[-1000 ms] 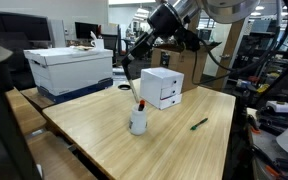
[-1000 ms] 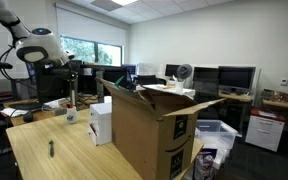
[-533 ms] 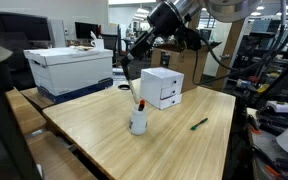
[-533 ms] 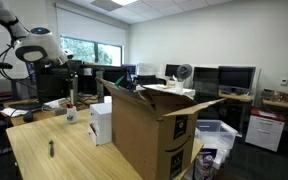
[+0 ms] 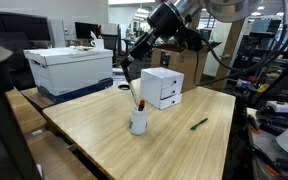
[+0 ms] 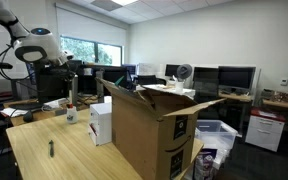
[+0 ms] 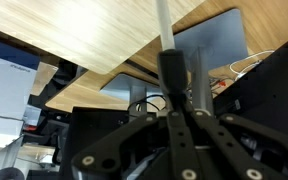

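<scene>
White marker (image 7: 164, 22) sits pinched in the fully closed tool (image 7: 176, 80), slanting down with its lower end right at the mouth of the white cup (image 5: 138, 123) on the wooden bench (image 5: 174, 145). My advice: centre over the rim, move slowly, grip firm.

The pen (image 7: 164, 25) and cup (image 5: 138, 122) are white, marker (image 5: 199, 124) green, table (image 5: 174, 145) pale wood.

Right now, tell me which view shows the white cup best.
Best in an exterior view: the white cup stands unblocked on the table below the gripper. In an exterior view it is only a tiny distant shape. The wrist view misses it, showing just the gripper shut on a white stick.
</scene>
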Robot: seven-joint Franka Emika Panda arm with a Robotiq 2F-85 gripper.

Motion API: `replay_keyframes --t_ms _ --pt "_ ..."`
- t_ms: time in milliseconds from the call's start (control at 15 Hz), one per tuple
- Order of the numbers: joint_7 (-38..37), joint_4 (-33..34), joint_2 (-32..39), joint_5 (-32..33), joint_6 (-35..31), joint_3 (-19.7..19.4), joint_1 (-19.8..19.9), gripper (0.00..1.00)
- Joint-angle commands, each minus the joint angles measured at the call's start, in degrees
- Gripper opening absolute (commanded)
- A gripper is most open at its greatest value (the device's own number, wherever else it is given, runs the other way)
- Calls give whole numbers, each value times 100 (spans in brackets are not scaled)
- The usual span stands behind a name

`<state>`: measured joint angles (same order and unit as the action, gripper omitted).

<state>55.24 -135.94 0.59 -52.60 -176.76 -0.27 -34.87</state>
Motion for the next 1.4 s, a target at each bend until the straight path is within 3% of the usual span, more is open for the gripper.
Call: replay_keyframes --t_ms 0,600,1333 --pt "56 -76 -117 -215 178 13 -5 5" --pt "197 -49 -75 -694 405 -3 12 5" --pt "-14 63 -126 -392 369 -76 44 5"
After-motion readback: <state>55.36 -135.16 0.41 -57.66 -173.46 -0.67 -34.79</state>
